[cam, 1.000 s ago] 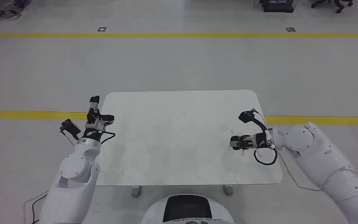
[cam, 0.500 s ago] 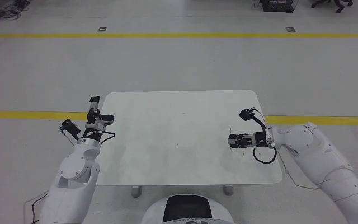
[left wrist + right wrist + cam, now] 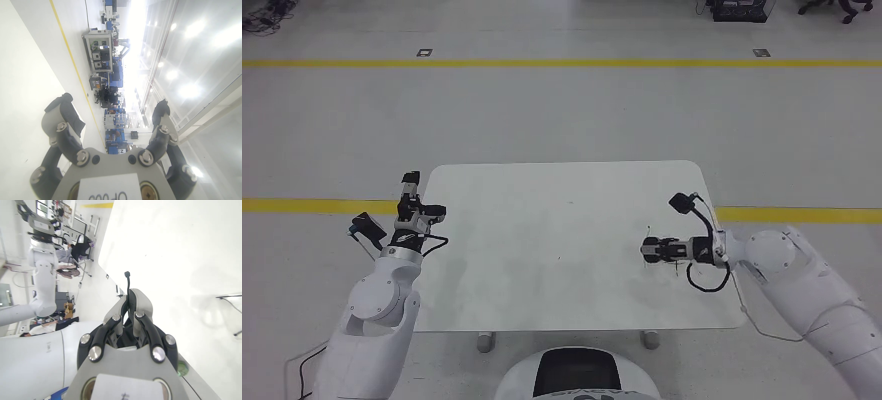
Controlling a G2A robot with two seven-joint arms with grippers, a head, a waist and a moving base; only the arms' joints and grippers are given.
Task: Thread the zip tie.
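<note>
A thin black plastic zip tie (image 3: 128,283) stands pinched in the right tool (image 3: 129,294), whose grey metal fingers, lined with ribbed black rubber, are drawn in narrow around the strap. The strap is slim and nearly straight, with a small blocky head at its free end, and it sticks out beyond the fingertips over the smooth white desk (image 3: 170,237) without touching it. Its other end runs down between the fingers and is hidden there, so its full length cannot be told.

From above, the desk (image 3: 542,200) is a matte white slab with rounded corners. The right tool (image 3: 644,249) hangs over its right part, pointing toward the middle; the zip tie is too fine to make out in this view.

The left tool (image 3: 410,182) sits just off the desk's left edge near the far corner, well apart from the right one. In its own wrist view, the left tool (image 3: 115,102) shows its dark-tipped fingers spread wide, with only the hall behind between them.
</note>
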